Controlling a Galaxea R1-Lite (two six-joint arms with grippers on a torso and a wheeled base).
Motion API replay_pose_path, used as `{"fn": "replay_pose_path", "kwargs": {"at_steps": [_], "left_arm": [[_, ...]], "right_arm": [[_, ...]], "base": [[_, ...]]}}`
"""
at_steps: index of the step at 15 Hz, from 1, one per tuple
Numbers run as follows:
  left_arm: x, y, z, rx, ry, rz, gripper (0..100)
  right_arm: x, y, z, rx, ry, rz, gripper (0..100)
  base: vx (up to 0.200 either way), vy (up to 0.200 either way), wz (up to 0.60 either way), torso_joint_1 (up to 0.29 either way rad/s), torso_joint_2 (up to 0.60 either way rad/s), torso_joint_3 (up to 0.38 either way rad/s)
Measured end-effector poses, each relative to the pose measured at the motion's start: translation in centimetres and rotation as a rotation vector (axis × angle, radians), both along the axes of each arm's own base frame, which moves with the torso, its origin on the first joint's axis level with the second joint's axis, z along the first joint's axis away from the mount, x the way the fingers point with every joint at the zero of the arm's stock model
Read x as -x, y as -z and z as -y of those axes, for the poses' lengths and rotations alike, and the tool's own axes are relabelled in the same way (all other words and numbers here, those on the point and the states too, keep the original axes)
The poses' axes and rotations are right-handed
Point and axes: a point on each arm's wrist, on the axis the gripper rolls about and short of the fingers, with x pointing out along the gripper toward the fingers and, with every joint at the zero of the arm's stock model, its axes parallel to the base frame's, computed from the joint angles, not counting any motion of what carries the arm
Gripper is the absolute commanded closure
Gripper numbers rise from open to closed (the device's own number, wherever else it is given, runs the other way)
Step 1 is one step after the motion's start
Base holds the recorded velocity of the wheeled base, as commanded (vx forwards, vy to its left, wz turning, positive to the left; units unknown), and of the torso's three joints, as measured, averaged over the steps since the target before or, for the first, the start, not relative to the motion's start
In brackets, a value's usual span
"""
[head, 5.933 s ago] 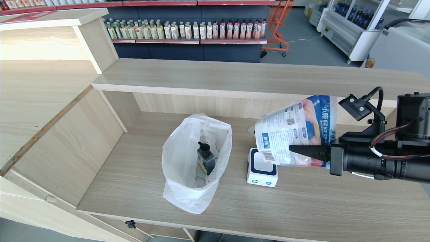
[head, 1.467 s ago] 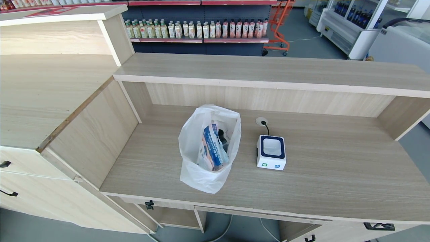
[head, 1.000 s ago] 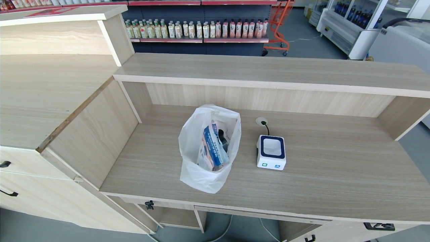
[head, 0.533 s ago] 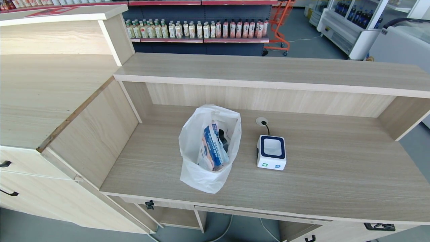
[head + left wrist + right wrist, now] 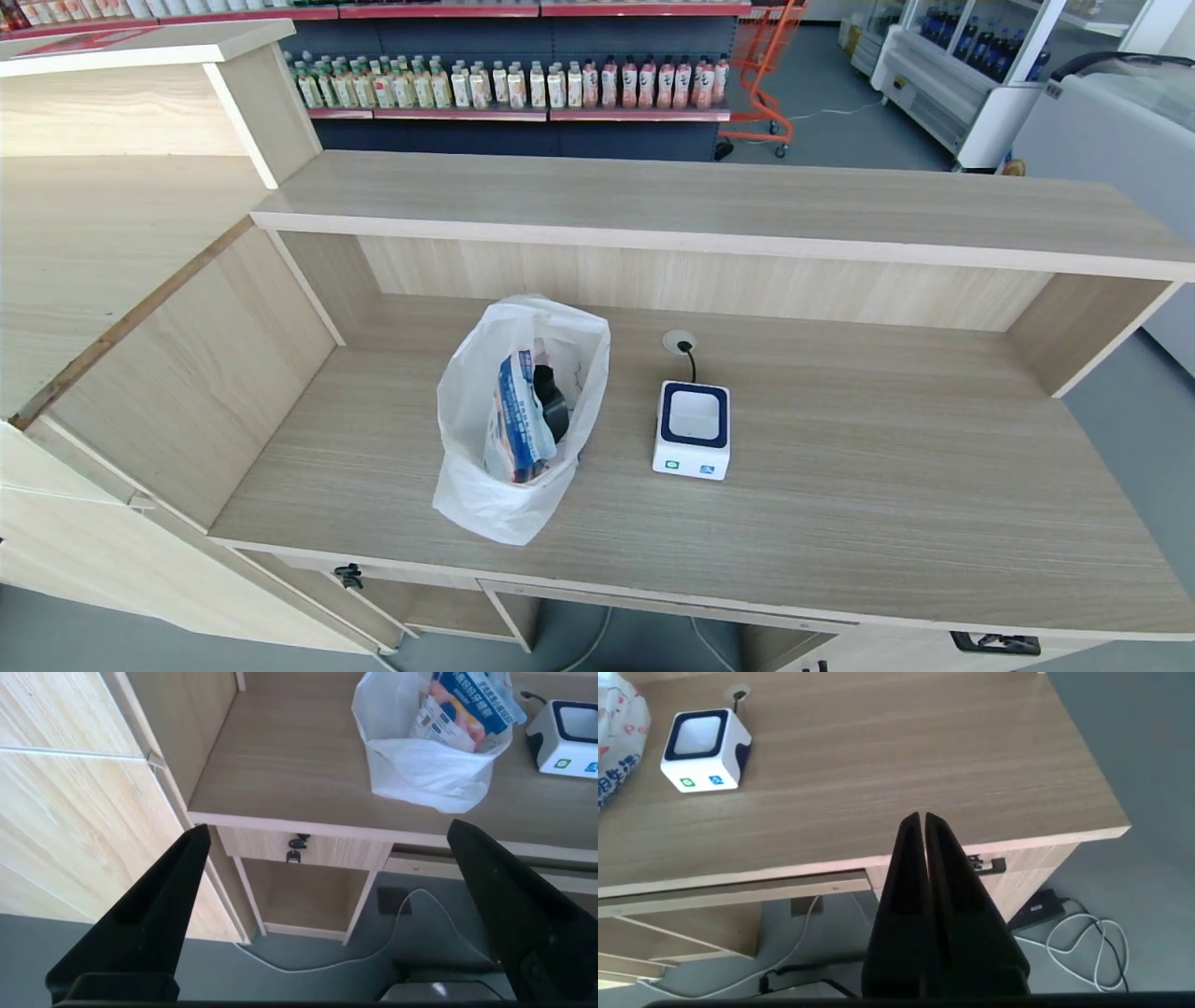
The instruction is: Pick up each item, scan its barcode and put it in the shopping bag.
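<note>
The white shopping bag (image 5: 518, 420) stands open on the counter, left of the scanner (image 5: 691, 429). Inside it a blue-and-white pouch (image 5: 512, 415) stands upright with a dark bottle (image 5: 551, 409) behind it. In the left wrist view my left gripper (image 5: 329, 829) is open and holds nothing, off the counter's front edge and higher than the scanner (image 5: 565, 747). My right gripper (image 5: 921, 819) is shut with nothing in it, likewise in front of the counter edge, with the scanner (image 5: 701, 747) farther off and a bit of the bag (image 5: 612, 737) at the view's edge.
The wooden counter (image 5: 840, 485) has a raised shelf (image 5: 709, 201) along its back and side walls at both ends. A cable runs from the scanner into a round port (image 5: 679, 342). Drawers and loose cables sit below the front edge (image 5: 299, 849).
The pouch, held over the scanner by my right gripper 5.9 s ago, now stands in the bag, and that arm has left the head view. The head camera has shifted since half a second ago.
</note>
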Motion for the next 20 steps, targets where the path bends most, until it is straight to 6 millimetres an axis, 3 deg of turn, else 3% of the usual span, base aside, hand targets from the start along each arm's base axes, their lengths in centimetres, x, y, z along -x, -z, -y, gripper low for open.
{"fn": "replay_pose_path", "kwargs": {"at_steps": [5,12,20], "left_arm": [[0.0,0.0,0.0,0.002,0.0,0.0,0],[-0.05,-0.01,0.0,0.001,0.002,-0.008,0],[-0.02,-0.01,0.0,0.004,0.0,-0.003,0]], "right_arm": [[0.0,0.0,0.0,-0.006,0.001,0.001,100],[-0.01,0.01,0.0,-0.002,0.0,-0.001,100],[0.0,-0.02,0.0,0.006,0.0,-0.002,100]], "base": [[0.0,0.0,0.0,0.0,0.0,0.0],[0.2,0.0,0.0,0.004,0.0,0.002],[0.0,0.0,0.0,0.0,0.0,0.0]]}}
